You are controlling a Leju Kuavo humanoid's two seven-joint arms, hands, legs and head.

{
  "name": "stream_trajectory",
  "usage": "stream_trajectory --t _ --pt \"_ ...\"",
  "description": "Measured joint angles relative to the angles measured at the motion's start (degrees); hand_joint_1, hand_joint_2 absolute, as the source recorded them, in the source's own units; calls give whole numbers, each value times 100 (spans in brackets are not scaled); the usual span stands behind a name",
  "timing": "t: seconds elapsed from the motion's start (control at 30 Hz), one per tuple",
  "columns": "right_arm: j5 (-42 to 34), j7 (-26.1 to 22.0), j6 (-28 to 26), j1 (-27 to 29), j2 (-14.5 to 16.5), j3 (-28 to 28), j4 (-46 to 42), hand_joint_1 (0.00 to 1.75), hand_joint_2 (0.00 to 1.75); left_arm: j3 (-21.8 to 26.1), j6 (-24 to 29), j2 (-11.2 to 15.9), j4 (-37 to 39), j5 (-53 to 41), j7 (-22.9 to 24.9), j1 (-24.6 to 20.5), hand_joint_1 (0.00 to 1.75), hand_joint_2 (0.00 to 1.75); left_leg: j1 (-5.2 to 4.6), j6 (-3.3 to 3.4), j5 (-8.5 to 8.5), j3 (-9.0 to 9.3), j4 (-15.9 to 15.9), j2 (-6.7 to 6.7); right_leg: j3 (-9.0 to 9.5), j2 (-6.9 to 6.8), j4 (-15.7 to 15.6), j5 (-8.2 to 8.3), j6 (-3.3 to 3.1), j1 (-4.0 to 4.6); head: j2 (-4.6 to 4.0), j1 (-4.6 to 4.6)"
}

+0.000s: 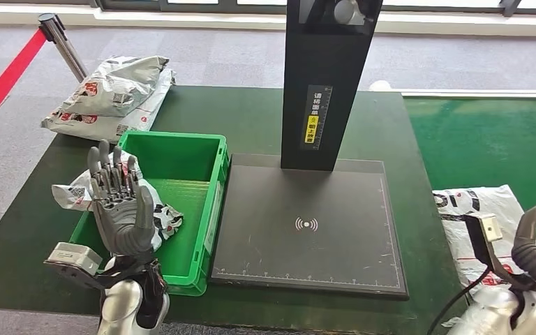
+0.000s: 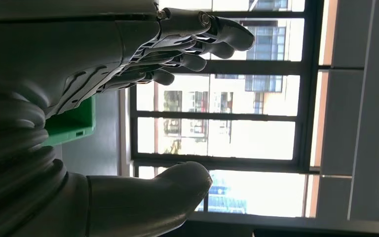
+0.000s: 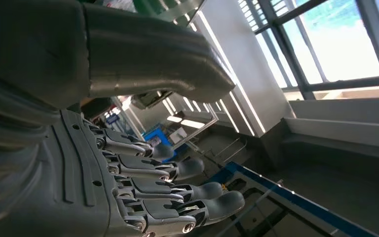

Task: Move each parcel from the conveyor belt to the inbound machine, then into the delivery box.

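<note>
One white plastic parcel with red and black print lies in the green plastic delivery box, draped over the box's left wall so that part of it hangs outside onto the dark green tabletop. The left hand is raised upright over that parcel and the box's near left corner, palm open, fingers straight and apart from the thumb, holding nothing; the left wrist view shows the same spread fingers against bright windows, with a corner of the green box beside them.

Just right of the box, touching its side, sits the inbound machine: one flat black scanning plate with a white wireless symbol, and one black upright post with a yellow and white label rising from its far edge.

A second white printed parcel lies on the green conveyor belt at the right, near the robot. The right hand is over the near part of this parcel; in the right wrist view its fingers are extended and apart from the thumb, empty.

At the tabletop's far left corner two more grey and white printed parcels are stacked, partly overhanging the edge. Beyond them stand a metal stanchion post and one red barrier strap over grey carpet.
</note>
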Motion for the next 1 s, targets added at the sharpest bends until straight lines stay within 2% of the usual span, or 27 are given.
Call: stream_trajectory --t 0.1,0.17,0.23,0.3,0.43,0.5,0.53,0.6,0.67,0.73,0.87,1.0 --pt "574 466 2 -269 -176 -512 185 0 175 -116 -328 1 183 16 100 -47 0 175 0 1 1 -1 0 -9 5 -7 0 0 0 0 0 -1" --pt "853 1344 3 -286 -394 -551 347 0 175 -205 -566 2 303 20 207 -81 0 175 0 2 0 -3 0 -12 7 -9 0 -1 1 0 0 -1" --pt "984 2630 4 -180 -694 -342 547 0 175 -274 -775 4 408 24 309 -103 0 175 -2 3 -1 -6 0 -20 9 -14 0 -4 5 -2 0 0" --pt "1014 3500 5 -57 -927 -48 717 0 175 -302 -878 5 471 28 377 -118 0 175 -4 3 -5 -4 0 -15 7 -9 0 -5 7 -5 0 -1" --pt "1026 4445 7 111 -1349 650 1093 0 175 -399 -1043 7 626 33 387 -148 0 175 -4 3 -8 1 0 -5 5 0 0 -5 7 -4 0 -1" --pt "941 4407 6 111 -1462 818 1284 0 175 -421 -1110 7 686 19 379 -159 0 175 -1 3 -7 3 0 -5 5 0 0 -5 6 0 0 -1" --pt "844 4204 6 70 -1511 818 1447 0 175 -432 -1144 7 721 5 379 -165 0 175 0 2 -6 3 0 -5 5 0 0 -5 6 1 0 -1" --pt "564 3497 6 -100 -1599 655 1903 0 175 -458 -1213 7 799 -30 378 -178 0 175 1 0 -5 5 0 -3 4 2 0 -5 5 1 0 -1" --pt "335 2722 7 -338 -1674 222 2481 0 175 -482 -1269 7 871 -81 376 -191 0 175 1 0 -4 7 0 1 5 4 0 -4 5 1 0 -1" --pt "162 2301 9 -538 -1786 -307 3131 0 175 -499 -1305 8 937 -130 374 -201 0 175 1 1 -3 7 1 -6 10 -2 0 -5 5 1 0 0" --pt "-453 1924 212 -751 -2177 -1031 4655 0 175 -503 -1393 9 1008 -205 343 -209 0 175 0 3 -5 6 1 -11 13 -4 0 -5 6 -1 0 0" --pt "-505 2067 756 -783 -2420 -1348 5646 0 175 -503 -1497 9 1015 -256 351 -209 0 175 0 4 -7 6 1 -10 11 -3 0 -6 5 0 0 -1"
